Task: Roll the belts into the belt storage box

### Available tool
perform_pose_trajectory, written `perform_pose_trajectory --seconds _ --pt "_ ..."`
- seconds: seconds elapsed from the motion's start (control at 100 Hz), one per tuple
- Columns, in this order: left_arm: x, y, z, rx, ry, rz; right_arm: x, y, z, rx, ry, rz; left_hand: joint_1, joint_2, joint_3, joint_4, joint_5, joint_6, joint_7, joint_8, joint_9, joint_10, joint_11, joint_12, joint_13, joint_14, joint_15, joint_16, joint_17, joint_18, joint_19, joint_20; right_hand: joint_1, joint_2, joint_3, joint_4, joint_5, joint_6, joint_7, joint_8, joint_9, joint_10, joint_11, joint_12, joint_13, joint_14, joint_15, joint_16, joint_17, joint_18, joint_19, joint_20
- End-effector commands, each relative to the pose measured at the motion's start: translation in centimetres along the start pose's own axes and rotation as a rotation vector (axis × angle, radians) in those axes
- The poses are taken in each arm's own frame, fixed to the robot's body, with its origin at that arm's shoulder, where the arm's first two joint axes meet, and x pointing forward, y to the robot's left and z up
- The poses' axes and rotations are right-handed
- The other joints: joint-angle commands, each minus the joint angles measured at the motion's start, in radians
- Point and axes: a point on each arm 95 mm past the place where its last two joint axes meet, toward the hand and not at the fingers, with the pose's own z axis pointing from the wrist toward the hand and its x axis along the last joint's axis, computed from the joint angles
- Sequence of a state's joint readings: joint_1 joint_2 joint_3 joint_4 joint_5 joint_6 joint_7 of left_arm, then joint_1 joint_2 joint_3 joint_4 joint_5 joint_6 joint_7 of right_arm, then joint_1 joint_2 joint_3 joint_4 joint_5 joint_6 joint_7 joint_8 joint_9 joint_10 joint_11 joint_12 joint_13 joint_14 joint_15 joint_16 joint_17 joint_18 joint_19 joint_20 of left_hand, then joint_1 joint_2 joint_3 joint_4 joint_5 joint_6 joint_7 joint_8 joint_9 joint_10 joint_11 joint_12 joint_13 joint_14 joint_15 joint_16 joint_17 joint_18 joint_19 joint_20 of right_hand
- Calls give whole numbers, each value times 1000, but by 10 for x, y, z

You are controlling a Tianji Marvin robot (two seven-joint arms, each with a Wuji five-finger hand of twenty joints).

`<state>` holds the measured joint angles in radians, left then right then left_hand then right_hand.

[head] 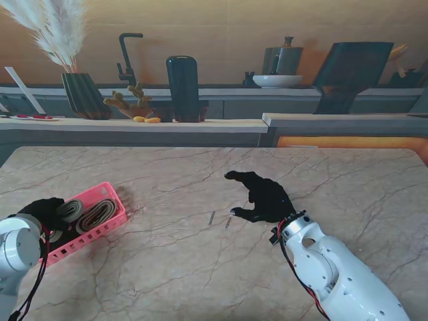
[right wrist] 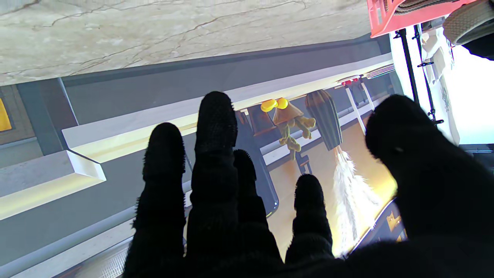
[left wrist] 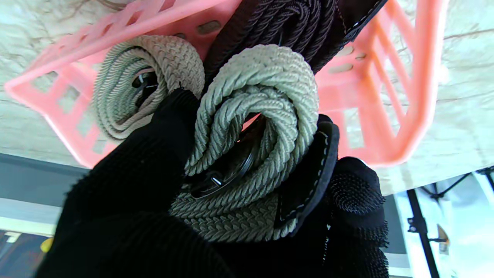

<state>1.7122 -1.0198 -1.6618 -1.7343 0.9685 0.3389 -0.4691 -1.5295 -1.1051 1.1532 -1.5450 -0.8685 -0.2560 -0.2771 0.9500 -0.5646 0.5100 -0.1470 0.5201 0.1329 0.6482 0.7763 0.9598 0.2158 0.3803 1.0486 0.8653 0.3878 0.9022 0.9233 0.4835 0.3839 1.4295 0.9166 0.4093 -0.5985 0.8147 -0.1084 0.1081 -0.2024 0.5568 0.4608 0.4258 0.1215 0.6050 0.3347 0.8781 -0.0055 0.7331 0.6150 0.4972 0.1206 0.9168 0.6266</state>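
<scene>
Nearest to us, at the left edge of the marble table, our left hand curls its black-gloved fingers around a rolled grey-green braided belt, thumb on one side of the coil and the others on the opposite side. The coil's open end faces the wrist camera, so its roll axis runs along our fingers; a dark leather tip wraps its outer side.

We hold it at the near-left end of the pink belt storage box, over the rim. The box's long axis runs diagonally, from near-left to far-right. Inside lie a beige rolled belt and a dark braided belt, side by side.

Well to the right, our right hand holds nothing, fingers spread and pointing away from us and leftward. Two small metal pieces lie just left of it.

Farther off, a counter holds a dark vase.
</scene>
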Motion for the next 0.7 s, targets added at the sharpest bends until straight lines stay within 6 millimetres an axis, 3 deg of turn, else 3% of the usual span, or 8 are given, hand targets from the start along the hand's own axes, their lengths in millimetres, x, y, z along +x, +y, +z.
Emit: perform_pose_trajectory --seconds 0.0,0.27,0.69 --pt "0 6 4 -22 -7 -15 1 -2 0 6 -3 4 149 187 168 75 59 -64 58 10 30 -10 69 20 -20 -11 0 -20 -31 4 -20 -13 -29 39 26 43 -19 -23 18 -6 13 12 -20 1 -12 9 5 -2 -17 3 0 25" --pt "-5 13 12 -25 -79 22 0 -2 1 12 -6 9 171 199 127 81 52 -77 64 6 14 -13 56 4 -60 -5 -28 -52 -74 6 -53 -43 -32 44 30 43 -19 -25 32 -13 17 12 -21 1 -11 10 5 -1 -17 4 1 25" --pt "-5 21 15 -53 -124 73 0 -2 2 18 -10 13 154 164 156 89 79 -58 54 -50 39 4 22 -106 -42 8 -103 -178 -40 24 -122 -163 -37 50 37 43 -20 -28 56 -22 21 13 -22 1 -11 12 5 -1 -18 6 2 26"
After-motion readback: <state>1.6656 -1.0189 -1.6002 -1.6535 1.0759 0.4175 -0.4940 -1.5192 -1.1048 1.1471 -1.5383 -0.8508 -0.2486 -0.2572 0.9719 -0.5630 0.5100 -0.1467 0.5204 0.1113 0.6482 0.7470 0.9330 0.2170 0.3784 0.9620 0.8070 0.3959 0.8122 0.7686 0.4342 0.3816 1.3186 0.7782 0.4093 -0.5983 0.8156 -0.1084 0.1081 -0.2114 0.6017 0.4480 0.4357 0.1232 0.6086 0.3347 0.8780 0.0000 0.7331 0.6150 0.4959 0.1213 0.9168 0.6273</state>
